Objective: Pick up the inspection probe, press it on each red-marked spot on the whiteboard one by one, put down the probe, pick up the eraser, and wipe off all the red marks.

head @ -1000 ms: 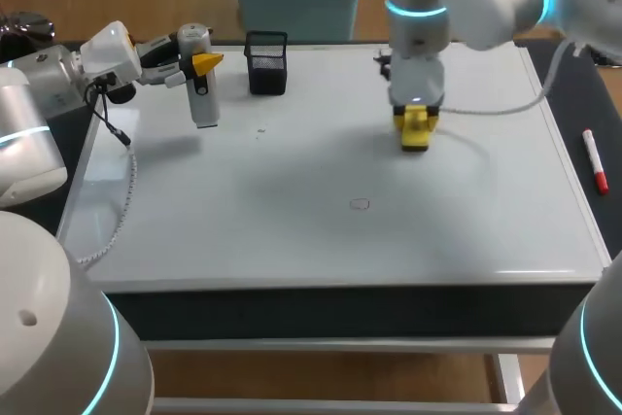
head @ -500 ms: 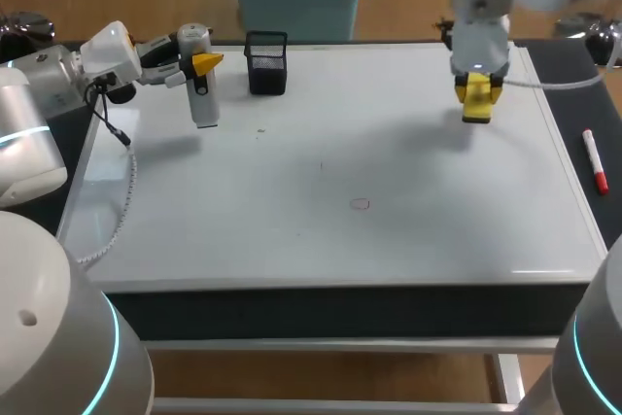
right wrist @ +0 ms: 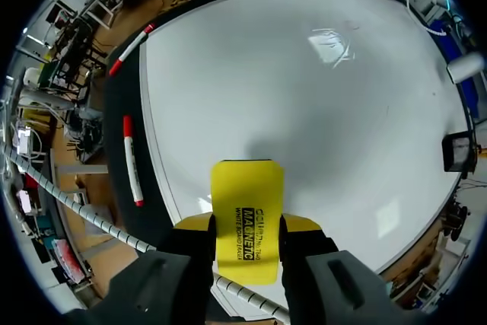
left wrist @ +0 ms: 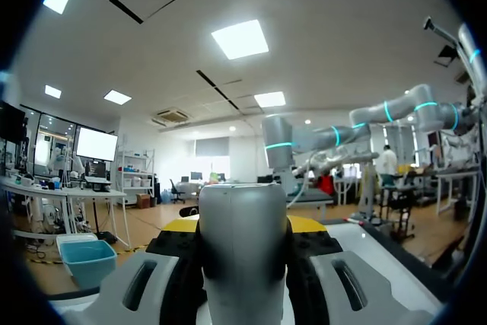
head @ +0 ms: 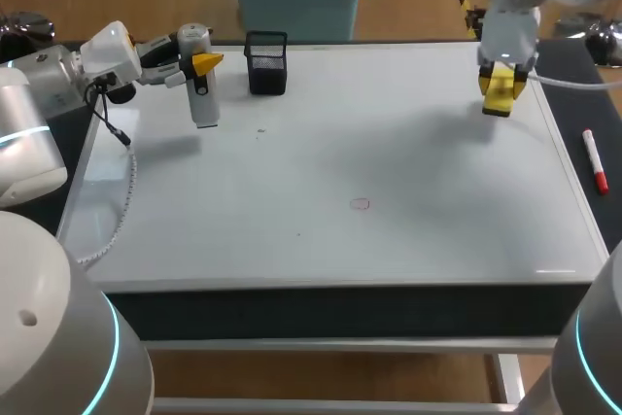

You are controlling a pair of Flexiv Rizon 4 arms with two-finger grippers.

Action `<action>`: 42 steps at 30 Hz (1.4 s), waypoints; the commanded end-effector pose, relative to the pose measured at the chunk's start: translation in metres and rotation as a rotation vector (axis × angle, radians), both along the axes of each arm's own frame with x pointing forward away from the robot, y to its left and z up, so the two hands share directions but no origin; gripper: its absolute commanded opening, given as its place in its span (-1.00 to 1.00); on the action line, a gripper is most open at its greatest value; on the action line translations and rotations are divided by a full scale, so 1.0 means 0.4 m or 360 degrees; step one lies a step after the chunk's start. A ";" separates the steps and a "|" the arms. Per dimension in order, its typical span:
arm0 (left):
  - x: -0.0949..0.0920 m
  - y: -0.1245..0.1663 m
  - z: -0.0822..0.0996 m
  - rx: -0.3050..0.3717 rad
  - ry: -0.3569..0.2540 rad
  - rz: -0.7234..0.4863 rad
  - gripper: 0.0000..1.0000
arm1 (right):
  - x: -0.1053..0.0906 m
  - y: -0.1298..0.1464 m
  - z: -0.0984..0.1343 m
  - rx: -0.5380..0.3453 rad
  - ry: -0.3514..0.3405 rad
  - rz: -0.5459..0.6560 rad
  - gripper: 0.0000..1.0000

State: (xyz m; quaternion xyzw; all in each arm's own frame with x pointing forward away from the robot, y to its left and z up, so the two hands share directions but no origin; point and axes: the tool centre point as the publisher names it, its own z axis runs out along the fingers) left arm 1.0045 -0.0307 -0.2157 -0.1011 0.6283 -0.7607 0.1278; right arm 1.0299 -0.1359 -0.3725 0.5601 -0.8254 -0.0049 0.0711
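Note:
My left gripper hangs above the whiteboard's back left part, shut on the white and grey inspection probe, which points down. In the left wrist view the probe fills the gap between the yellow tips of that gripper. My right gripper is over the board's back right corner, shut on the yellow eraser. The right wrist view shows the eraser clamped between the fingers of its gripper, above the board. One faint red ring mark shows near the board's middle.
A black mesh pen holder stands at the back of the board, right of the probe. A red marker lies on the dark strip along the right edge; it also shows as the red marker beside my right gripper. A cable trails from my left arm.
My right arm has carried the eraser from the board's middle back part to the far right corner. The left arm and the probe have kept still.

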 end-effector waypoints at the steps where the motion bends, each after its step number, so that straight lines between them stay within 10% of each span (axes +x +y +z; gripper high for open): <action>1: 0.001 -0.002 0.001 -0.0002 -0.0004 0.0004 -1.00 | -0.009 -0.018 0.004 0.0013 -0.0006 -0.0004 -1.00; 26: 0.001 -0.002 0.001 -0.0002 -0.0004 0.0004 -1.00 | -0.012 -0.025 0.003 0.0012 0.0000 -0.0014 -1.00; 42: -0.267 -0.260 0.004 -0.0008 -0.0153 -0.0265 -1.00 | -0.012 -0.025 0.003 0.0012 0.0000 -0.0014 -1.00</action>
